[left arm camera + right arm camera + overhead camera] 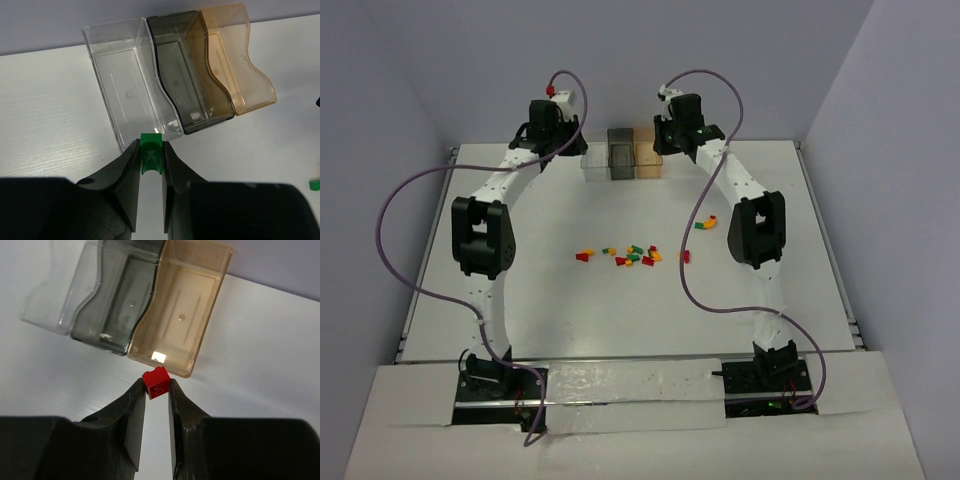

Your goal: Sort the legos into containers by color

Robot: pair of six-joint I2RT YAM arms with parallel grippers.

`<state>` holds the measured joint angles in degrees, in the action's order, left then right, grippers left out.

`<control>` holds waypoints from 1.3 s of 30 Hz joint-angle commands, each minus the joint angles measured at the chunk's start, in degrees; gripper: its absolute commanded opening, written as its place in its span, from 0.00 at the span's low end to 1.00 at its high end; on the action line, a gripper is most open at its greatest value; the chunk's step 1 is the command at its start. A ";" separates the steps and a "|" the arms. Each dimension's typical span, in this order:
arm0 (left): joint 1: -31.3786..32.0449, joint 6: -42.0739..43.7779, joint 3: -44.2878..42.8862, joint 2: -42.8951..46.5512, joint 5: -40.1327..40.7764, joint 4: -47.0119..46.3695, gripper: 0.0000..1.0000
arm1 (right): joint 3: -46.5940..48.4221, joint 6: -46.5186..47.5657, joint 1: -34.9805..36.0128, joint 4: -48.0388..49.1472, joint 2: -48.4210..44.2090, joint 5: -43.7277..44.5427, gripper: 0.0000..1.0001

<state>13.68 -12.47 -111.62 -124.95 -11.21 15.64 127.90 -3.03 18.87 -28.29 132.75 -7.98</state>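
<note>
The left gripper (150, 148) pinches a green brick (150, 159), the right gripper (156, 386) a red brick (155, 382). Each hangs just short of a box's near end: the clear box (125, 90) on the left, the orange-tinted box (186, 310) on the right, both lying lengthwise ahead.

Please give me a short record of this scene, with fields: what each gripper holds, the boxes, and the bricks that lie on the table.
left gripper: shut on a green brick, close to the clear box
right gripper: shut on a red brick, close to the orange box
layout: clear box, dark grey box and orange box side by side; no brick seen inside
loose bricks: red, green and orange, scattered on the table
</note>
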 commanded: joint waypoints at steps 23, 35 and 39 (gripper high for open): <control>0.64 -1.67 -9.47 -12.47 -0.06 -11.16 0.32 | 5.21 1.81 2.31 17.07 9.95 4.33 0.13; 0.64 -1.77 -12.38 -12.77 -0.21 -11.26 0.65 | 6.83 2.06 2.48 18.01 9.59 5.19 0.67; 0.64 -1.68 -12.08 -9.99 -1.30 -10.93 0.65 | 6.79 1.67 2.73 16.96 6.73 4.32 0.70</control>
<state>13.93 -13.96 -121.52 -137.86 -11.14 6.63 131.73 -1.38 20.92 -13.01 142.78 -3.85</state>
